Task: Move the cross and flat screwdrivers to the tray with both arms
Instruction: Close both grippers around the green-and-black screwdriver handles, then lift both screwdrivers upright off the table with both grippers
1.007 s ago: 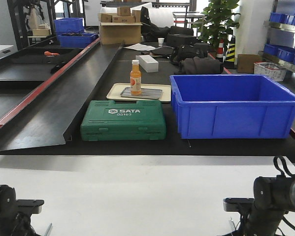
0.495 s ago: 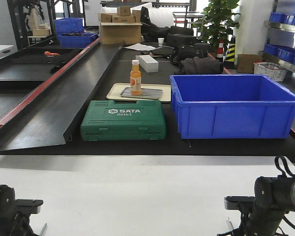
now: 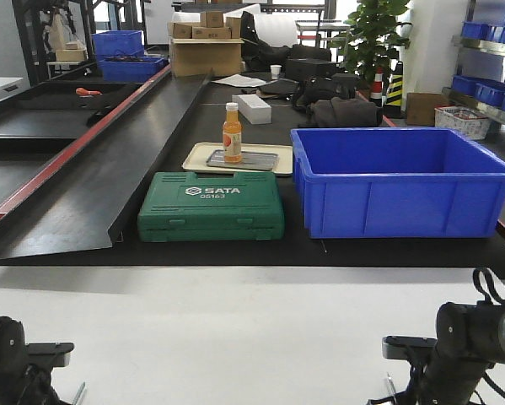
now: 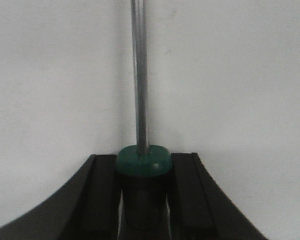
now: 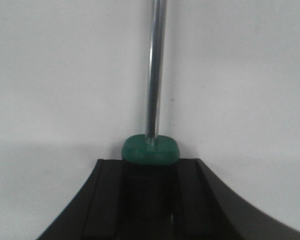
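My L claw (image 4: 143,165) clamps L screwdriver (image 4: 139,75), R claw (image 5: 150,165) R screwdriver (image 5: 156,65), by handles; shafts at 12 o'clock, prob. for carry to tray (image 3: 260,160).

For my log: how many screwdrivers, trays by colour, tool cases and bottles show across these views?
Screwdrivers: 2
Grey tray: 1
Beige tray: 1
Green tool case: 1
Orange bottle: 1
Total: 6
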